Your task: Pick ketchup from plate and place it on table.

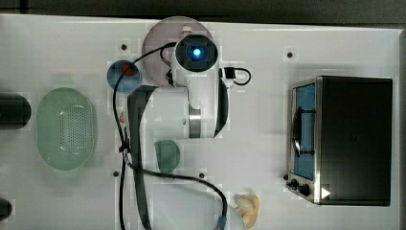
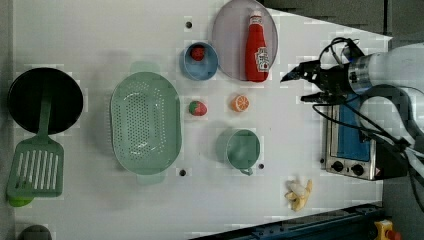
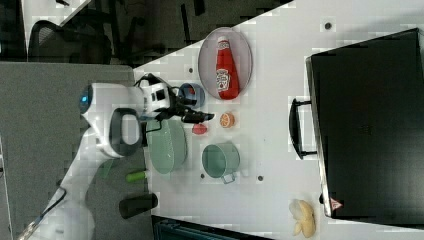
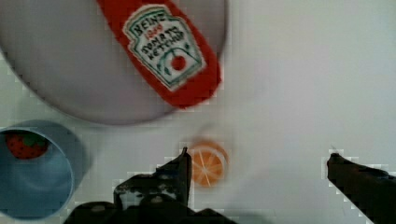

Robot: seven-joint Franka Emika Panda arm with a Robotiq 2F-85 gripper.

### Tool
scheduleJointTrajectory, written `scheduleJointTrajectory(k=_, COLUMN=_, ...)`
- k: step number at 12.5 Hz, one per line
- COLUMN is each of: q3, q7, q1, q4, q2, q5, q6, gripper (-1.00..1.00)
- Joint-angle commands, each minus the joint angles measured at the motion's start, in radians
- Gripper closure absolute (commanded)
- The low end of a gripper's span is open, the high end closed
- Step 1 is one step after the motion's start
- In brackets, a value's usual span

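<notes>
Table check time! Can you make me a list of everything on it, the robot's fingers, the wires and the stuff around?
Surface: white table with small dark holes.
Job's things: ketchup lying on the plate.
Clutter: blue bowl holding a red piece, green basket, orange slice, green mug, spatula, black pan, toaster oven, banana.
Grippers: gripper with fingers open, holding nothing, beside the plate.
Cables: black cable along the robot's arm.
Surroundings: office chair.
</notes>
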Motion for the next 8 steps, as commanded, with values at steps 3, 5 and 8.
scheduleJointTrajectory(k=3, q3=-0.003, q7=-0.411, q1=0.006, q4=0.099, q2=0.133, q5=0.002, q6=0.107, gripper=-1.00)
scheduleJointTrajectory(k=5, q3=-0.003, q7=-0.535, q1=0.009, q4=0.169, q2=0.207, q5=0.001, q6=0.107, gripper=-1.00)
scheduleJointTrajectory(k=8, q3=-0.003, q7=-0.613, q1=0.016, q4=0.265, q2=0.303, q5=-0.003, q6=0.108, gripper=-1.00)
